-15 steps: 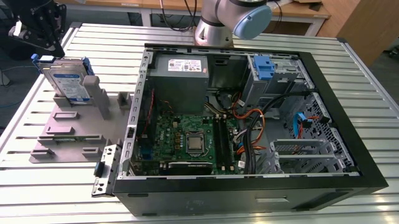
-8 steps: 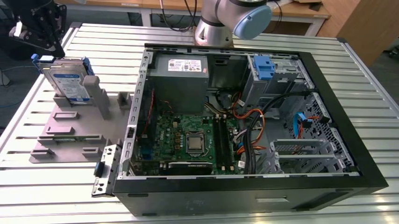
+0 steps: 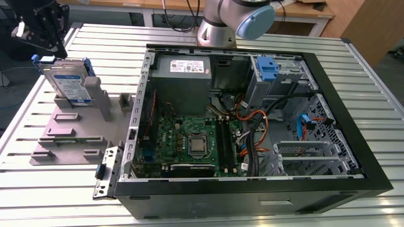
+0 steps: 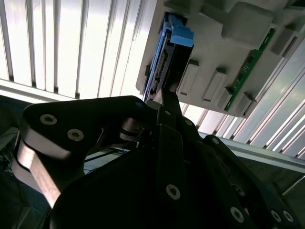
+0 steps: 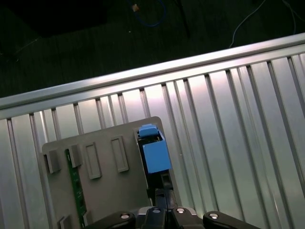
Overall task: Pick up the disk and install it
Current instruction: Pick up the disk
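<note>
The disk [image 3: 66,80], silver with a white-and-blue label and a blue bracket, stands on edge in a slot of the grey plastic stand [image 3: 69,127] at the exterior view's left. My gripper [image 3: 60,51] hangs just above its top edge. In both wrist views the dark fingertips come together as one narrow tip, shut, right at the end of the disk [image 4: 167,62] [image 5: 155,152], and no gap shows between them. The gripper [image 4: 167,98] [image 5: 161,194] holds nothing that I can see.
An open computer case [image 3: 353,142] lies on the ribbed metal table [image 3: 50,189] right of the stand, with motherboard, cables and a blue-tabbed drive bay [image 3: 268,68] inside. The arm's base [image 3: 218,28] stands behind the case. A green memory stick [image 5: 75,186] lies in the stand.
</note>
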Controlling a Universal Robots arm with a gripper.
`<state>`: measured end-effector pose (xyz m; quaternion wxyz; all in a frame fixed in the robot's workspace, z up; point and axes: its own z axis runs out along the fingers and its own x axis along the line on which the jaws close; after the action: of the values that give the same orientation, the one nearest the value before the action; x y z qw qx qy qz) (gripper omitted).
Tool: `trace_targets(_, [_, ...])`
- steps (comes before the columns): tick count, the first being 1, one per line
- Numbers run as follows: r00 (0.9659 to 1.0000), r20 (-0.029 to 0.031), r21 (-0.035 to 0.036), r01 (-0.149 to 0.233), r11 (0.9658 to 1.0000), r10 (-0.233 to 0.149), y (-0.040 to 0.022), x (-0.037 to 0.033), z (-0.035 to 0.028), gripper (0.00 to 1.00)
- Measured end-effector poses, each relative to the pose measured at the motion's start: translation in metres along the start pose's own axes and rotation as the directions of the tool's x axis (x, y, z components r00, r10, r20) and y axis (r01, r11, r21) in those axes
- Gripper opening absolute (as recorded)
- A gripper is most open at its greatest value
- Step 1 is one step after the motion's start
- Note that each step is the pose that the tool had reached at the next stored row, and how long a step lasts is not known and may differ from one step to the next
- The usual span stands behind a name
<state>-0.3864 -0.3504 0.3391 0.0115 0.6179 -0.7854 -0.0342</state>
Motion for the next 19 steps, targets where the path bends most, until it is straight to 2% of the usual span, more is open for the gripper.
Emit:
trace_targets(13, [1.0000, 0.0002, 0.0006, 0.001, 1.0000, -0.001, 0.0001, 0.0004, 0.0024, 0.11])
trace_targets(19, [0.9995, -0.0017, 0.0013, 0.031, 0.9995, -0.031, 0.0016, 0.0016, 0.0029, 0.11])
